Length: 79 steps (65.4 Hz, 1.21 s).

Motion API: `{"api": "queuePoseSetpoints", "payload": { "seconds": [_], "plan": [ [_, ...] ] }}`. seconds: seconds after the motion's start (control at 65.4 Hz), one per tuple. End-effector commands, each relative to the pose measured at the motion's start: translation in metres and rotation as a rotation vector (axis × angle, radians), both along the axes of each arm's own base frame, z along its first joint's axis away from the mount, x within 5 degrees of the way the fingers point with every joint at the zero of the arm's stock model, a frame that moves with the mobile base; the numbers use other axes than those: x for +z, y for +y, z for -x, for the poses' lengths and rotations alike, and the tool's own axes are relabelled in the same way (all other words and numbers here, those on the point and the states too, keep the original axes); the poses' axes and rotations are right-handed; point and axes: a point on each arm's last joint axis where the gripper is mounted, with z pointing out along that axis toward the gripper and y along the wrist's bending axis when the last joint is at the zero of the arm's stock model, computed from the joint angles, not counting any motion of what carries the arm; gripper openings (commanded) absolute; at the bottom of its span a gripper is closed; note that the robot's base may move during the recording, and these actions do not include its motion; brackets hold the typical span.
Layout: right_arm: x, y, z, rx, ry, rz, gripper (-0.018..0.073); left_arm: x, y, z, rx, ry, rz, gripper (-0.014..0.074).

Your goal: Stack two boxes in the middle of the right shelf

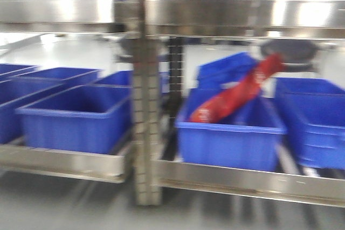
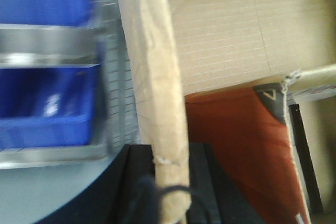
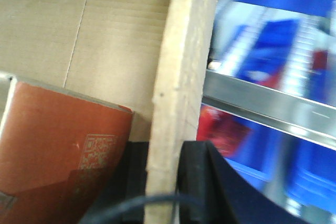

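Observation:
My left gripper [image 2: 168, 153] is shut on the upright wall of a cardboard box [image 2: 155, 66]. My right gripper [image 3: 165, 150] is shut on the box's other wall [image 3: 181, 66]. A red-orange packet lies inside the box, seen in the left wrist view [image 2: 236, 145] and, with a printed code, in the right wrist view [image 3: 63, 150]. In the front view the right shelf's lowest level holds a blue bin [image 1: 229, 133] with a red packet [image 1: 237, 98] leaning out of it. Neither gripper nor the cardboard box shows in the front view.
More blue bins stand on the right shelf [image 1: 315, 122] and behind [image 1: 226, 68]. The left shelf holds several blue bins [image 1: 78, 114]. A perforated steel post [image 1: 146, 106] divides the shelves. A steel upper shelf [image 1: 242, 17] carries more blue bins.

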Motion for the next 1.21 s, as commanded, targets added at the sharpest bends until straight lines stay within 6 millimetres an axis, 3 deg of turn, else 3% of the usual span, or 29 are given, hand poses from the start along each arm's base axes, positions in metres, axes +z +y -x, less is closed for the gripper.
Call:
{"api": "queuePoseSetpoints", "payload": {
  "seconds": [0.0,1.192],
  "plan": [
    [0.0117,-0.0085,0.0038,-0.044,-0.087,0.023,-0.0153,0.0095,0.0038,0.0046,0.016,-0.064,-0.010,-0.0111],
    [0.0117,-0.0085,0.0038,-0.044,-0.087,0.023,-0.0153,0.0095,0.0038,0.0046,0.016,-0.064,-0.010,-0.0111]
  ]
}}
